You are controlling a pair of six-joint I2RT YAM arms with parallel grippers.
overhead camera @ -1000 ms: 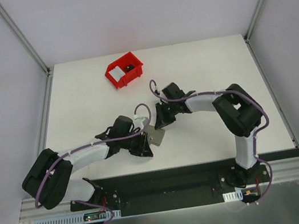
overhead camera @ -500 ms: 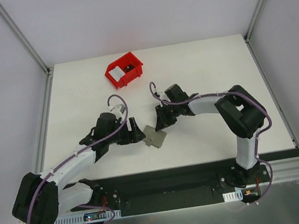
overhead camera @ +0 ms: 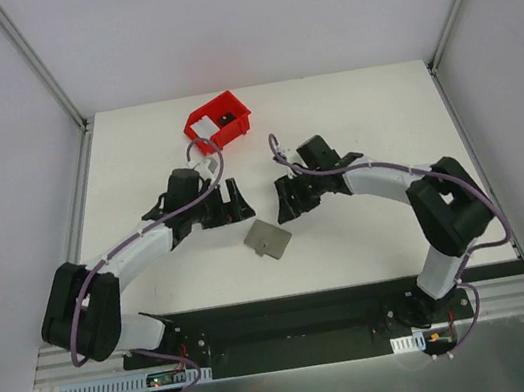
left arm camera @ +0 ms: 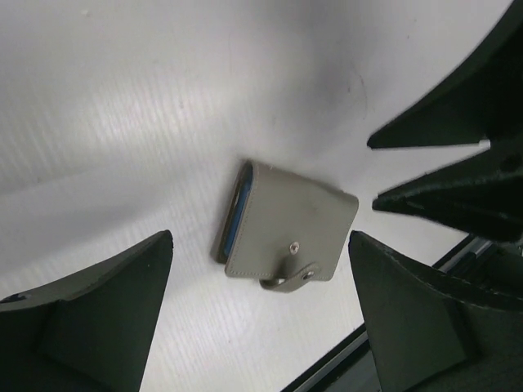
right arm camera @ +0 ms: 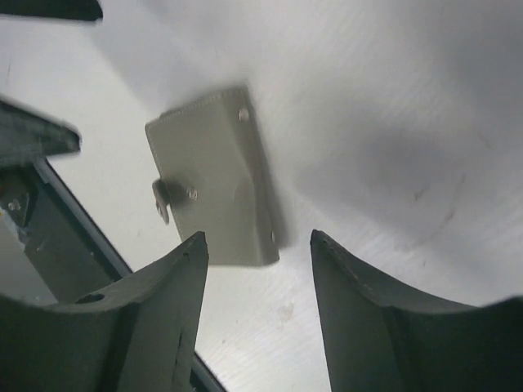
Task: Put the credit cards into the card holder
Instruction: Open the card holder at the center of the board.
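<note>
The card holder (overhead camera: 268, 241) is a flat grey-tan wallet with a snap strap, lying closed on the white table between the two grippers. In the left wrist view the card holder (left arm camera: 286, 233) shows a blue edge at its open side. My left gripper (overhead camera: 235, 204) hovers just behind and left of it, open and holding nothing (left arm camera: 260, 238). My right gripper (overhead camera: 289, 203) hangs behind and right of it, also open and holding nothing (right arm camera: 257, 235). A white credit card (overhead camera: 205, 123) and a darker one (overhead camera: 226, 118) lie in the red bin.
The red bin (overhead camera: 231, 106) stands at the back of the table, behind the left gripper. The table's dark front rail (overhead camera: 293, 312) runs close in front of the card holder. Metal frame posts rise at the table's back corners.
Both grippers have opened and drawn back from the card holder, which now lies free on the table. The left arm has swung toward the back of the table.
</note>
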